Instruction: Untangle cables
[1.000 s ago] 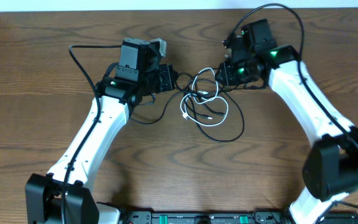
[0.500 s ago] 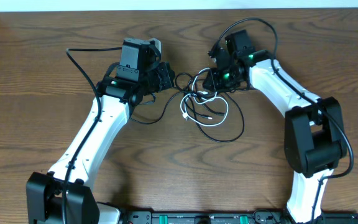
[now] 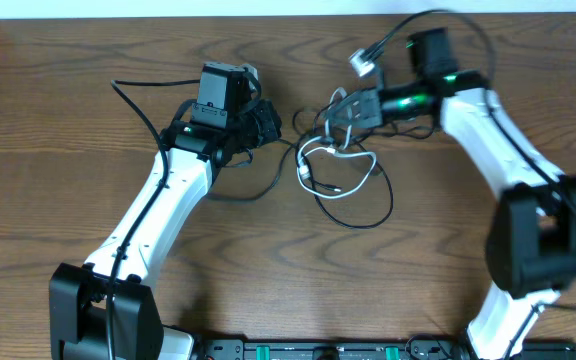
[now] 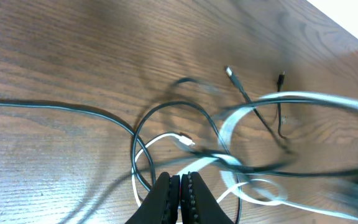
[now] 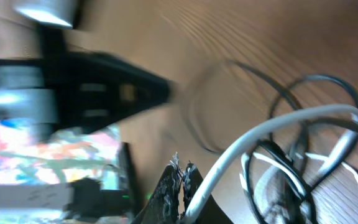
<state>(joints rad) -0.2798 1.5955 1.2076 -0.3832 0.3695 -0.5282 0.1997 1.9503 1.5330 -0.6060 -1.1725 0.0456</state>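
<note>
Left wrist, left end effector (image 4: 180, 180) pressed together, right end effector (image 5: 181, 169) likewise, cables (image 5: 272, 126) tangled.

The left arm (image 3: 158, 215) and the right arm (image 3: 495, 135) were built of white tubular links joined by black housings. Just behind each gripper a small green light (image 3: 182, 131) was lit, and a thick black wire (image 3: 434, 13) was looped back from the wrist. The left gripper (image 4: 176, 179) and the right gripper (image 5: 180, 165) were tipped with black, tapered fingers.
</note>
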